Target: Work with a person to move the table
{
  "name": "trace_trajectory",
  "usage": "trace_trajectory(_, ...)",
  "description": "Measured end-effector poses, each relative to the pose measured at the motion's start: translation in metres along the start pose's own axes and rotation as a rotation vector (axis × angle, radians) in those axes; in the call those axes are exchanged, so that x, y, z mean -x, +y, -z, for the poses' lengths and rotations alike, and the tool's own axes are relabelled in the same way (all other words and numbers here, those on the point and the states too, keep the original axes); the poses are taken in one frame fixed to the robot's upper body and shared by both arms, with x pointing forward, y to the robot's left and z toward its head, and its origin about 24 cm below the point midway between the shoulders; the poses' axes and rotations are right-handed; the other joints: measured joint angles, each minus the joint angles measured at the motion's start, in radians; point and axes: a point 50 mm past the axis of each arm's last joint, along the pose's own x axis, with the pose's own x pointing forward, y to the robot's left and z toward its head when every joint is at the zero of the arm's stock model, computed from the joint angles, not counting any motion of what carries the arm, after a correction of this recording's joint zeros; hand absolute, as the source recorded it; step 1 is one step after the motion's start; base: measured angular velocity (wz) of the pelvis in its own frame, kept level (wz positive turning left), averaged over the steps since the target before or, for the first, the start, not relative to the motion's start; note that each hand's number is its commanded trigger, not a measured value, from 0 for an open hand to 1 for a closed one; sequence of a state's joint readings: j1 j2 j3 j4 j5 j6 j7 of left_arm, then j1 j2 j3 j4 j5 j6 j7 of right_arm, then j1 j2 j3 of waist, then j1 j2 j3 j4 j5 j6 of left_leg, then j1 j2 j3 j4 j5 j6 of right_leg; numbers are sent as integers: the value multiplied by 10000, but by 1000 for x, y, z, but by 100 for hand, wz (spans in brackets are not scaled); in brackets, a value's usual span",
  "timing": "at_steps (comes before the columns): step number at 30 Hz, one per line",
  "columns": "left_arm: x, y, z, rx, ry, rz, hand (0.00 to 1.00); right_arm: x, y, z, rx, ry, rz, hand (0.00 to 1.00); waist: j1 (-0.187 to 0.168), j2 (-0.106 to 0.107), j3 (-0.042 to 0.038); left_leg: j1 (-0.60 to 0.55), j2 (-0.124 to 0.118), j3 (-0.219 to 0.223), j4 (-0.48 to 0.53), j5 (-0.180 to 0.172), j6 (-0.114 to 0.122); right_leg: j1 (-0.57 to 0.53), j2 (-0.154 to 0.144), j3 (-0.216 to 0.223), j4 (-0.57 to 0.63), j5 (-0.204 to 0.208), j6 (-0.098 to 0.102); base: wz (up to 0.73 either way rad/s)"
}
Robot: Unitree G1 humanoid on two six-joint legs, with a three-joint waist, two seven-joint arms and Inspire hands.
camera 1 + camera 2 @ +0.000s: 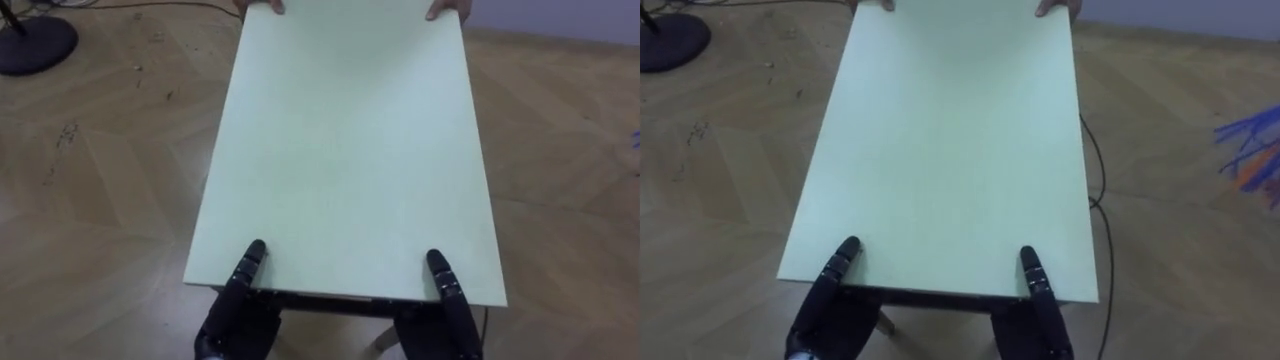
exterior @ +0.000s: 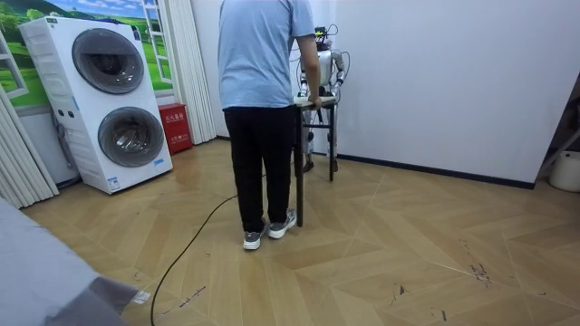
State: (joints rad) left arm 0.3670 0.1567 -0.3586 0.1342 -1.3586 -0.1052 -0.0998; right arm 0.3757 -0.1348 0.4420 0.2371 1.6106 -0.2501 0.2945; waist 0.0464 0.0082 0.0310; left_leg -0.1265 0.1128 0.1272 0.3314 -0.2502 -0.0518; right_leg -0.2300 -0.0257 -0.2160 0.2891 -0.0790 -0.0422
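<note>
The wooden floor [image 1: 90, 200] stretches around the table [image 1: 340, 150], which stands lengthwise between the robot at its near end and a person [image 2: 263, 91] at its far end, close to the white wall in the room view. Its pale green top is bare, flat and stiff, a smooth board on thin dark legs. It looks fairly light for two carriers but long enough to swing or tip if the ends rise unevenly, and the smooth surface probably offers little friction. The short end edges are the sensible places to hold, near the corners, so the load is spread wide. The person grips the far edge with one hand [image 1: 262, 5] near the left corner and the other hand [image 1: 445, 10] near the right. The robot's left hand [image 1: 240, 300] clamps the near edge towards the left corner, thumb lying on top and the rest of the hand beneath the board. The right hand [image 1: 450, 305] grasps the same edge near the right corner in the same way. A dark cable [image 1: 1098, 190] lies on the floor just right of the table and could catch a leg.
</note>
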Motion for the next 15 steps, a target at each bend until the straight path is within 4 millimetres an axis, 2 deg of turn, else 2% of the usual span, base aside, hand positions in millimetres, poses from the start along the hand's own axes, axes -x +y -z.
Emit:
trace_trajectory(2, -1, -1, -1, -114, -49, 132, 100, 1, 0, 1, -87, -57, -83, 100, -84, 6, -7, -176, -5, -301, 32, 58, -48, 9, -47, -311, 0, -92, -33, 55)
trace_trajectory(3, -2, -3, -1, -190, -42, 250, 100, 2, -1, 0, -120, -86, -151, 100, -173, 26, -18, -360, -4, -487, 92, 114, -80, 33, -111, -652, -2, -169, -60, 85)
trace_trajectory(5, -5, -7, -2, -327, 5, 430, 100, 3, -1, 0, -246, -249, -244, 100, -341, 33, -14, -603, -1, -355, 75, 367, -73, 141, -280, -1236, -3, -293, -80, 104)
trace_trajectory(6, -7, -9, -2, -404, 13, 497, 100, 4, -1, 1, -389, -336, -251, 100, -463, 36, -12, -678, 26, -24, 14, 574, -45, 264, -405, -1655, -4, -394, -87, 117)
trace_trajectory(7, -7, -9, -2, -503, 54, 524, 100, 7, -3, 0, -478, -425, -237, 100, -536, 64, -9, -699, 118, 637, -95, 805, 19, 427, -508, -2057, -40, -493, -86, 114)
trace_trajectory(8, -7, -9, -2, -572, 98, 532, 100, 9, -5, 1, -532, -432, -208, 100, -554, 81, 0, -693, 159, 969, -150, 922, 53, 539, -548, -2214, -94, -558, -77, 111)
trace_trajectory(9, -6, -9, -1, -620, 187, 532, 100, 12, -6, 1, -581, -523, -175, 100, -626, 143, -4, -633, 189, 1478, -302, 1133, 126, 671, -631, -2536, -172, -710, 28, 102)
trace_trajectory(10, -6, -9, 0, -631, 288, 529, 100, 12, -7, -2, -573, -573, -174, 100, -672, 267, 13, -620, 185, 1619, -392, 1246, 168, 781, -799, -2879, -152, -849, 62, 92)
trace_trajectory(12, -4, -7, 3, -577, 371, 462, 100, 12, -7, -3, -501, -459, -180, 100, -565, 411, -2, -536, 155, 1617, -533, 1379, 156, 956, -861, -3226, -149, -947, 58, 59)
trace_trajectory(15, -2, -5, 5, -486, 383, 394, 100, 12, -7, -5, -463, -403, -178, 100, -368, 485, -28, -546, 127, 1622, -660, 1544, 154, 1146, -934, -3693, -140, -1090, 42, 52)
